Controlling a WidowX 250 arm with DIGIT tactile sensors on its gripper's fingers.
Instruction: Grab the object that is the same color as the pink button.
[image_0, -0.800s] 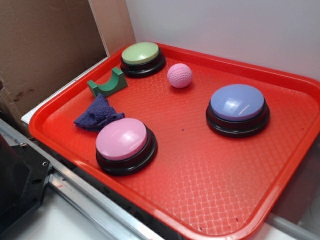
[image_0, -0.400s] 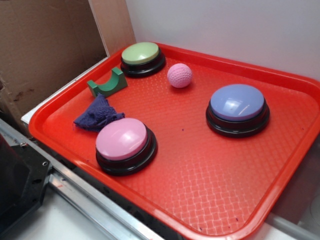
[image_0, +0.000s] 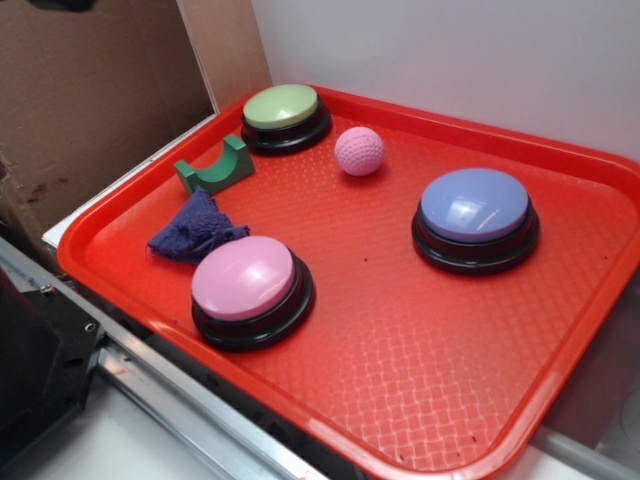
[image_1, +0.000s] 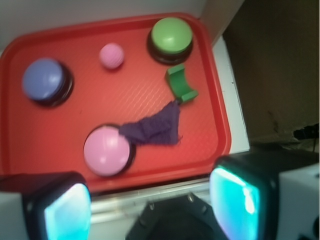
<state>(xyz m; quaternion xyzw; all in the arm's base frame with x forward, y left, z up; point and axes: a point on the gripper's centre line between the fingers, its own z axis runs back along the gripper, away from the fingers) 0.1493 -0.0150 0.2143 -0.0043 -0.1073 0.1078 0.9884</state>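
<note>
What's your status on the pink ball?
Gripper open, high above tray. Pink ball untouched between green button and blue button. Nothing in the way.

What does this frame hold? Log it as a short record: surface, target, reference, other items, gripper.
surface: red tray
target: pink ball, untouched, between green button and lilac-blue button
reference: pink button, at the tray's near edge
other items: green arch block; purple cloth beside the pink button
gripper: gripper open, high above the tray's near edge, holding nothing
</note>
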